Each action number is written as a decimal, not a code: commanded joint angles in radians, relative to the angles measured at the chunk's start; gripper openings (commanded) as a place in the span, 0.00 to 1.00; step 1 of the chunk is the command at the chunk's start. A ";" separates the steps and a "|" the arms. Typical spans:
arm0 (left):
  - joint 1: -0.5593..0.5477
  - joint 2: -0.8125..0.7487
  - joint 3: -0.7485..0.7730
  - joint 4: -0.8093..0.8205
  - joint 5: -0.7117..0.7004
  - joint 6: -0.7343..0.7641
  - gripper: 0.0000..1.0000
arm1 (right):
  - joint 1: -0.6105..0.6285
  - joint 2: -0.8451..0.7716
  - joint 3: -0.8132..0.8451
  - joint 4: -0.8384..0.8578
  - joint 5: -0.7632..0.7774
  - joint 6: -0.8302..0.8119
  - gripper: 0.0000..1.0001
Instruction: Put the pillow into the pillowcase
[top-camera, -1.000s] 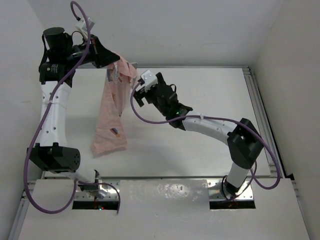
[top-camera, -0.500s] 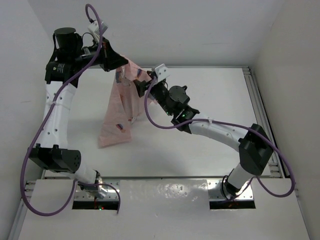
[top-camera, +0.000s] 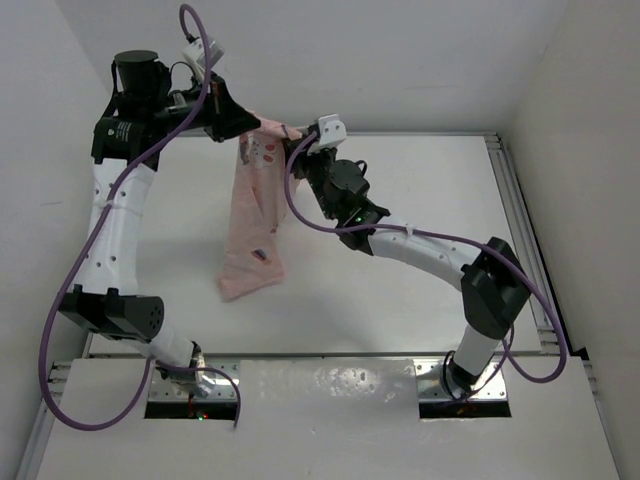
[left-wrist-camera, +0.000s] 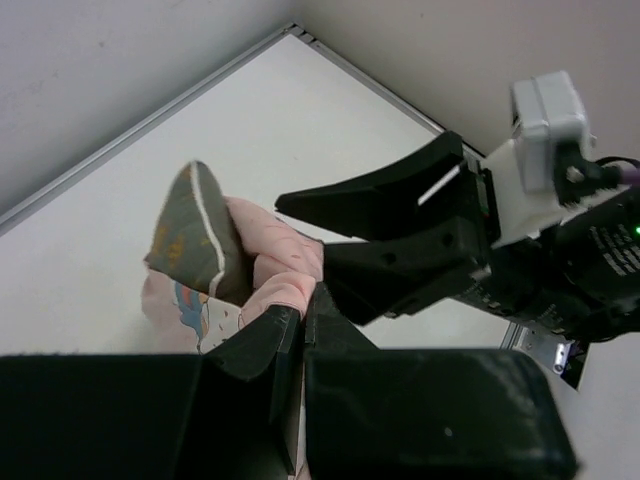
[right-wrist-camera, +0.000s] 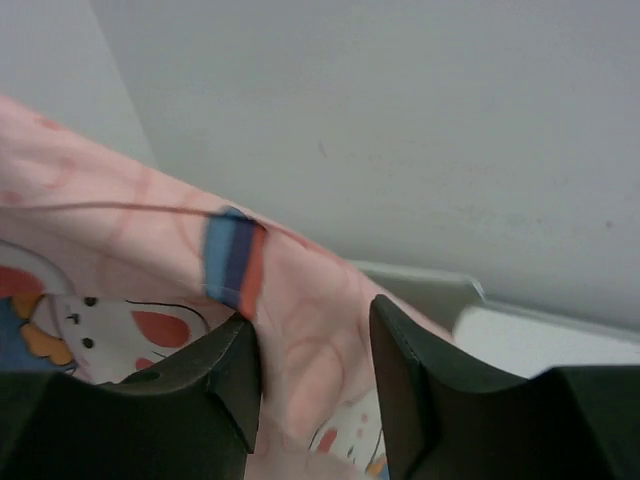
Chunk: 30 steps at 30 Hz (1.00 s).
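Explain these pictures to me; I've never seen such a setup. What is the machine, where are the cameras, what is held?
Two robot arms with two-finger grippers stand at the near edge of a white table. One picture looks down from above; the others come from wrist cameras. The left gripper is shut on the top of a pink pillowcase, which hangs toward the table. A corner of the olive pillow pokes out beside that grip. The right gripper has its fingers apart, either side of the cloth.
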 joint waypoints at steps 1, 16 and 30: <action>-0.020 -0.027 0.090 0.094 0.037 0.006 0.00 | -0.075 0.002 -0.038 -0.090 0.097 0.155 0.43; -0.051 0.019 0.153 0.022 0.033 0.056 0.00 | -0.176 0.059 -0.159 0.015 -0.051 0.259 0.17; -0.053 0.051 0.193 -0.094 -0.003 0.160 0.00 | -0.399 0.030 -0.629 0.508 -0.656 0.662 0.86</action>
